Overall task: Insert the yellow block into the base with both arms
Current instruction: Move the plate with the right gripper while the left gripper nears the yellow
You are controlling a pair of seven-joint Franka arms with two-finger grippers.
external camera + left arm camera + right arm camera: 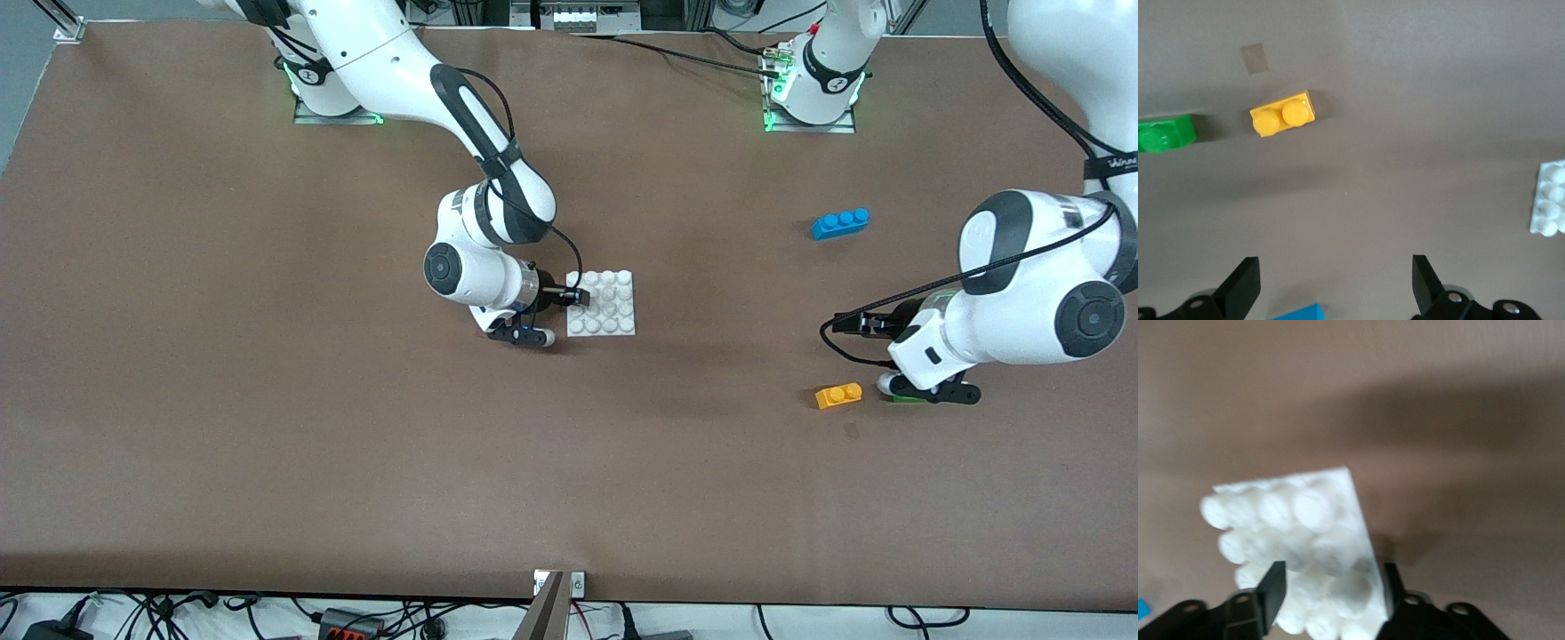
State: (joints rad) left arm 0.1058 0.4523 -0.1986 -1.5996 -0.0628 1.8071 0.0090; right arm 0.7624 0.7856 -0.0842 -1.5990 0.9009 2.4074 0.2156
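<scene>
Right pincer (pixel 1331 587) straddles base (pixel 603 303) edge, fingers parted; left pincer (pixel 1336 283) gapes wide, empty, beside yellow block (pixel 838 396).

Yellow block (pixel 838 396), white studded base (pixel 613 307), seemingly green brick (pixel 1165 133).

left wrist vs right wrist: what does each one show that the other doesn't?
Left wrist only: the yellow block and green brick lying on the table, and the left gripper wide open with nothing between its fingers. Right wrist only: the right gripper straddling the base's edge. Both: the white base, seen by the left wrist only at the frame's edge.
</scene>
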